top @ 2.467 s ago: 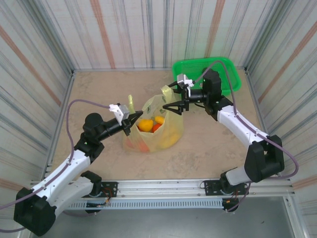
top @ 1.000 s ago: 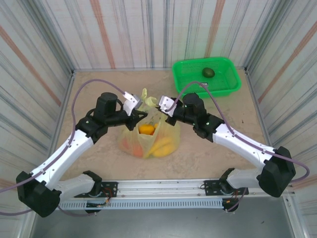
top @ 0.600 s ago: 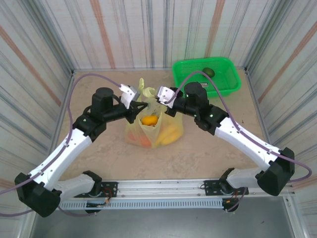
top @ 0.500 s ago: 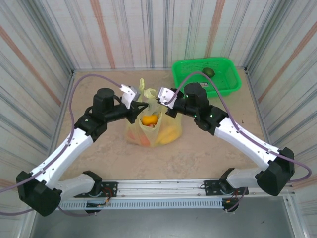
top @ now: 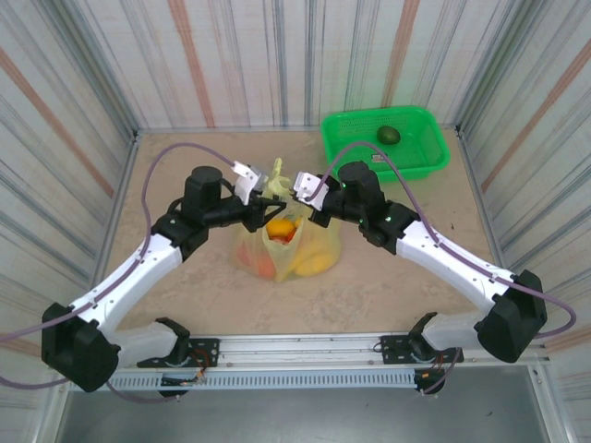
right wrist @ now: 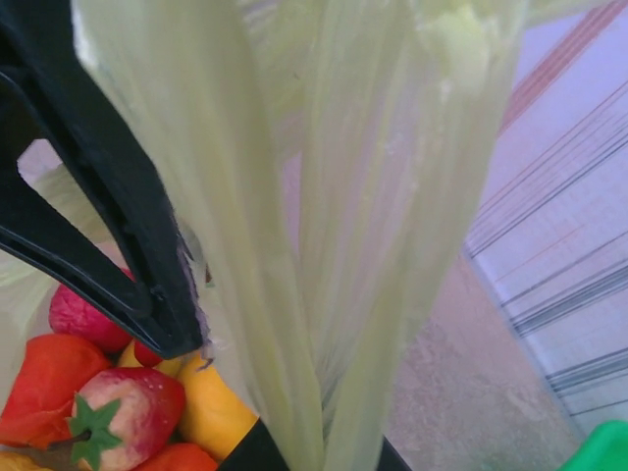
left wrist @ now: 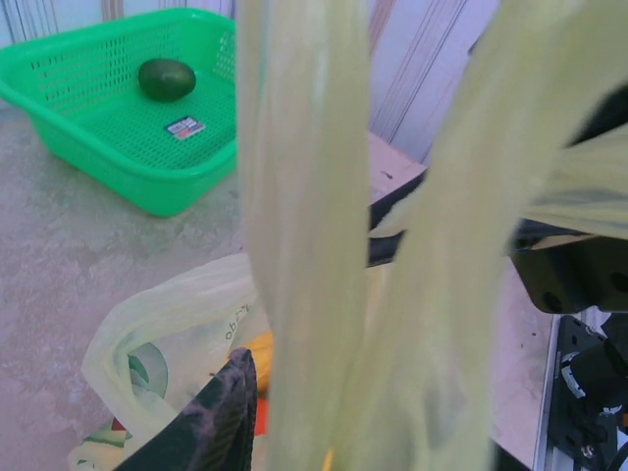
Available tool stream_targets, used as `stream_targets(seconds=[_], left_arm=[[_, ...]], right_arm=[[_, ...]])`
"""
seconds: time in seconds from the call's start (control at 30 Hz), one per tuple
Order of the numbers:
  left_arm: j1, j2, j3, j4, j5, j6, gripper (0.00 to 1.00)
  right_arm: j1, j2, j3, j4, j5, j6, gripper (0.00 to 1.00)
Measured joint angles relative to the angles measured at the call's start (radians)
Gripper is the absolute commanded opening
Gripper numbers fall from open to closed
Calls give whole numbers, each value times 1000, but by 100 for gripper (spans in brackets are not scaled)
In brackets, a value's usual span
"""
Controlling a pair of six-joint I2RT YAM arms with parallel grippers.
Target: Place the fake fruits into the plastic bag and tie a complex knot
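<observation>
Right gripper (top: 312, 209) is clenched on a handle strap (right wrist: 392, 196) of the plastic bag (top: 319, 251); in its wrist view the pale film funnels down between its fingers. Left gripper (top: 266, 209) meets it from the 9 o'clock side over the bag's mouth. The other strap (left wrist: 304, 245) hangs right across its camera beside one dark finger (left wrist: 228, 412), but I cannot tell whether the jaws pinch that strap or stand loose around it. Both handles are drawn up and together at the bag's 12 o'clock edge, which I judge is the set-up for crossing them into a knot while the weight of the load keeps the bag standing.

Fake fruits sit inside the bag: an orange (top: 282, 231) near the top, yellow ones lower, and a strawberry (right wrist: 118, 412) among red pieces. One dark green fruit (top: 389, 136) lies in the green mesh basket (top: 346, 152) at 1 o'clock (so the filling looks unfinished, though tying seems to be under way).

Bag and basket rest on a beige, stone-patterned tabletop (top: 406, 277), well apart. Corrugated panels (top: 277, 65) with grey and rust stripes wall it at 9, 12 and 3 o'clock, and a metal rail (top: 305, 355) carrying the arm bases closes 6 o'clock
</observation>
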Motion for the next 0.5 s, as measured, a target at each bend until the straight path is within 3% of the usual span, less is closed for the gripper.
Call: stream_targets(seconds=[0.2,0.33,0.5], left_arm=[[14,-35,-66,87,11,-11,40],[14,-36,-87,125,24,-20,58],[14,-40,-92,145,29,-18,67]], right_arm=[[-2,13,0,6,-13,18,0],[3,31,0,6,-26,18,0],[29,72,16,2,-25,18,0]])
